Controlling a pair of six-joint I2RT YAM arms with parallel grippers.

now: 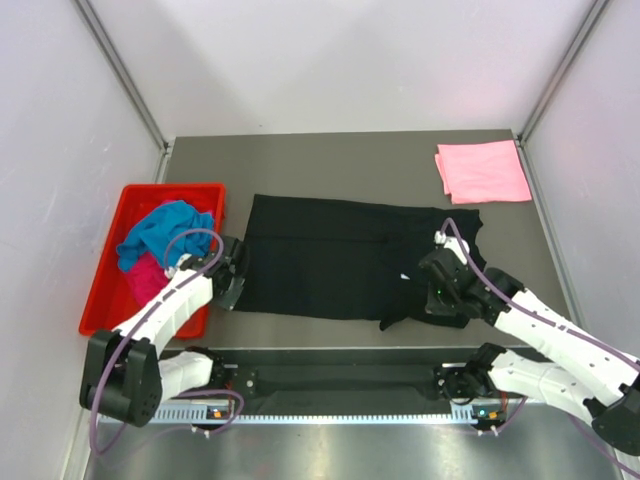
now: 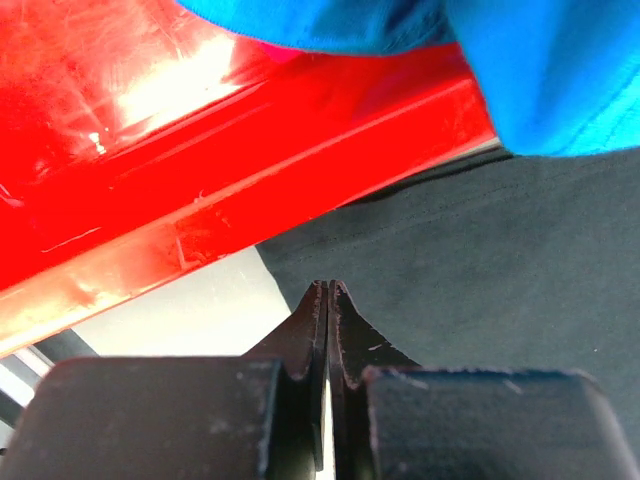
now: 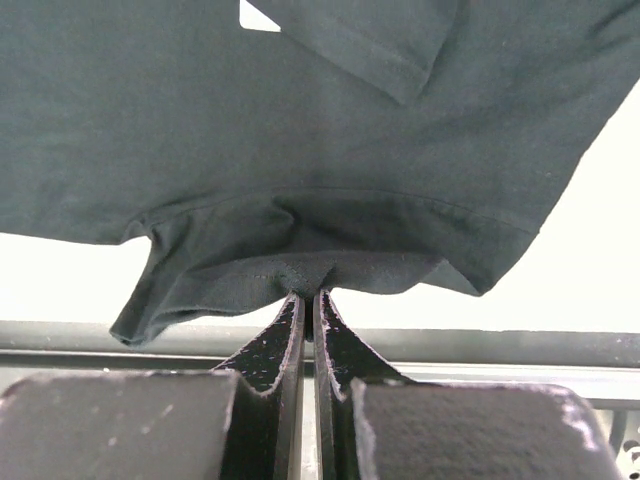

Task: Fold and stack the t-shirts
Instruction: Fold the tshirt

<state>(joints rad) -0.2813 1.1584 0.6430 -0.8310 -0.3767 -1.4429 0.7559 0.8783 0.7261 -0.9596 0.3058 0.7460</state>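
The black t-shirt (image 1: 330,260) lies spread flat across the middle of the table (image 1: 330,160). The left gripper (image 2: 328,290) is pressed together at its left edge, apparently nipping the cloth, and the right gripper (image 3: 308,290) pinches a bunched fold of hem at its near right corner, a two-point hold suited to lifting the near edge for a fold. Room is tight on the left, where the red tray (image 1: 170,187) holding the turquoise t-shirt (image 1: 160,230) and magenta t-shirt (image 1: 145,278) sits just beside the shirt. The far strip is bare, and the folded pink t-shirt (image 1: 483,172) lies at the far right corner.
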